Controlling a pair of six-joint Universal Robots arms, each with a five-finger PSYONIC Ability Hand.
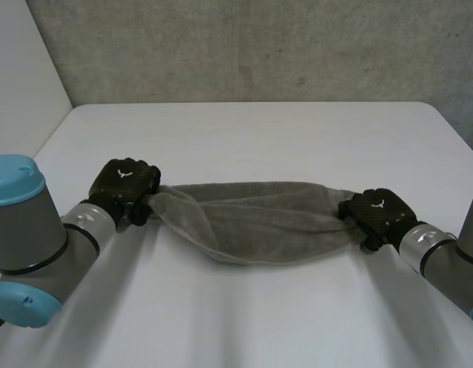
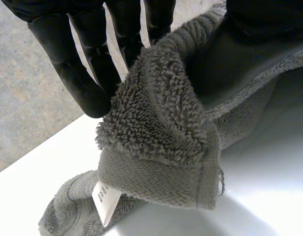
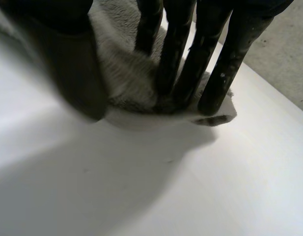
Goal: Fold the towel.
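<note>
Gripping opposite ends, the left hand (image 1: 127, 182) and right hand (image 1: 378, 208) hold the towel (image 1: 251, 218) stretched low across the middle of the tabletop (image 1: 251, 138), likely to pull it straight before any fold is made.

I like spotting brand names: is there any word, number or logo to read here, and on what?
No words or numbers can be read.
White tag on the towel: no print legible.
On the left hand and right hand: a white emblem each, no letters.
</note>
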